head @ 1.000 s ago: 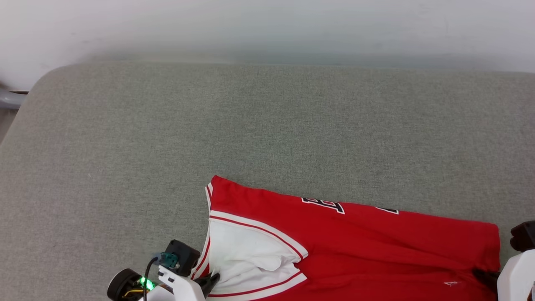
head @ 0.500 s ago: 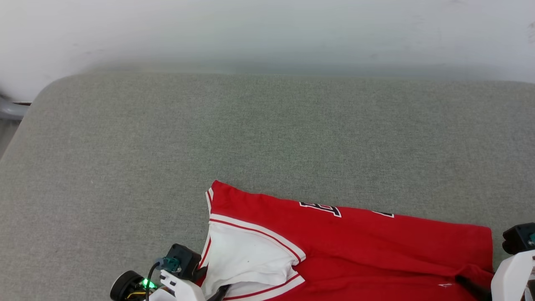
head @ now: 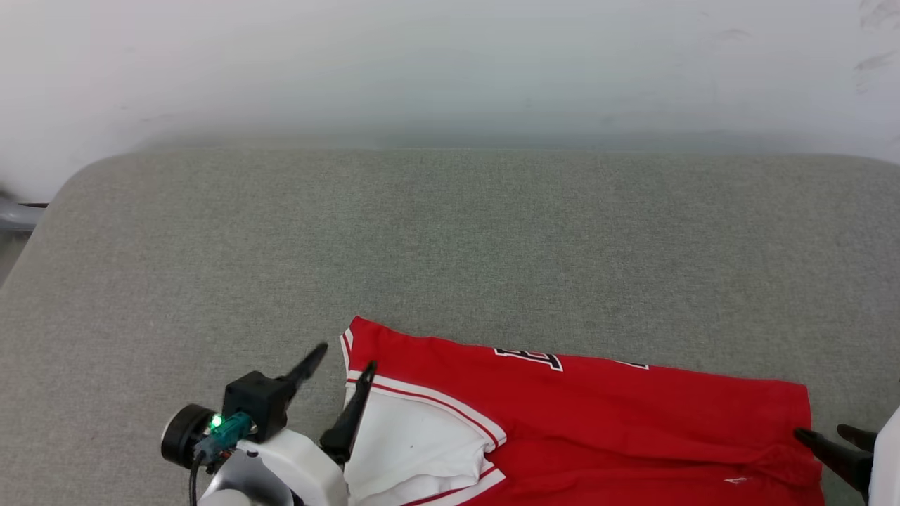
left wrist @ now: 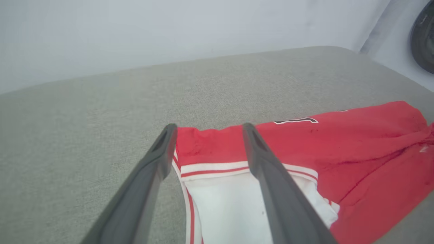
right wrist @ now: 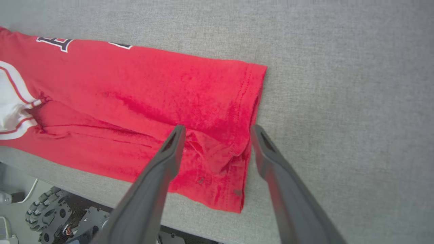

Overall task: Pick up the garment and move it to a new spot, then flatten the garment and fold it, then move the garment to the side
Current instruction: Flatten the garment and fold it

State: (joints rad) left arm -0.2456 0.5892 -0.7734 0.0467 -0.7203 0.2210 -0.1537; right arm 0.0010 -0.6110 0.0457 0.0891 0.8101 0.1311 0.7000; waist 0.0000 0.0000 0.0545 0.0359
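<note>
The garment [head: 598, 414], a red jersey T-shirt with a white sleeve [head: 415, 450] and striped trim, lies folded in a long band near the front edge of the grey surface. My left gripper [head: 347, 356] is open over the garment's left end, one finger over the bare surface and one over the sleeve trim [left wrist: 217, 167]. In the left wrist view that gripper [left wrist: 208, 127] holds nothing. My right gripper [head: 819, 431] is open at the garment's right end. In the right wrist view its fingertips [right wrist: 217, 128] straddle a small rumple by the hem [right wrist: 252, 98], without gripping it.
The grey padded surface [head: 450, 232] stretches wide and bare behind and to the left of the garment, ending at a white wall [head: 450, 63]. Its front edge [right wrist: 84, 184] runs just below the garment, with my wheeled base [right wrist: 51, 210] beneath.
Both grippers went from shut on the garment's ends to open and let it go. The left gripper lifted and swung forward. The head camera tilted, shifting the picture down.
</note>
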